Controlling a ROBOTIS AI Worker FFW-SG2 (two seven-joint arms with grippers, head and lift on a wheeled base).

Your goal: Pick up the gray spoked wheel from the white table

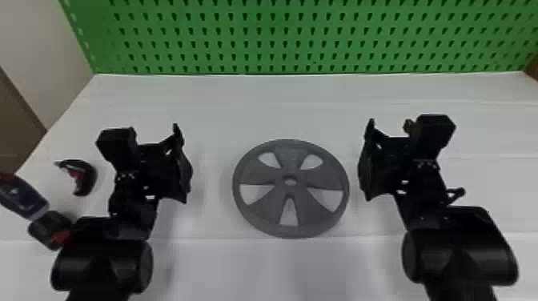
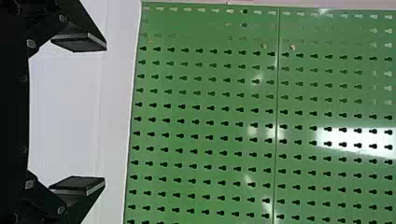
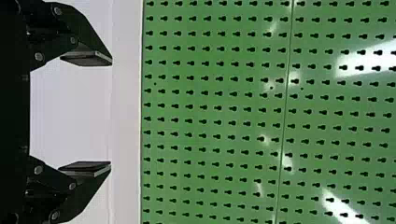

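The gray spoked wheel (image 1: 260, 176) lies flat on the white table (image 1: 304, 116), between the two arms. To its left my left gripper (image 1: 182, 160) is held apart from it. My right gripper (image 1: 366, 160) is just off the wheel's right side, with a narrow strip of table showing between them in the head view. In the left wrist view, the left gripper (image 2: 78, 114) is open with nothing between its fingers. The right gripper (image 3: 86, 113) in the right wrist view is also open and holds nothing.
A green pegboard (image 1: 280, 36) rises along the table's back edge. At the far left lie a dark red-and-black curved object (image 1: 86, 176) and a blue, black and red tool-like object (image 1: 24, 200), the latter close to the left arm.
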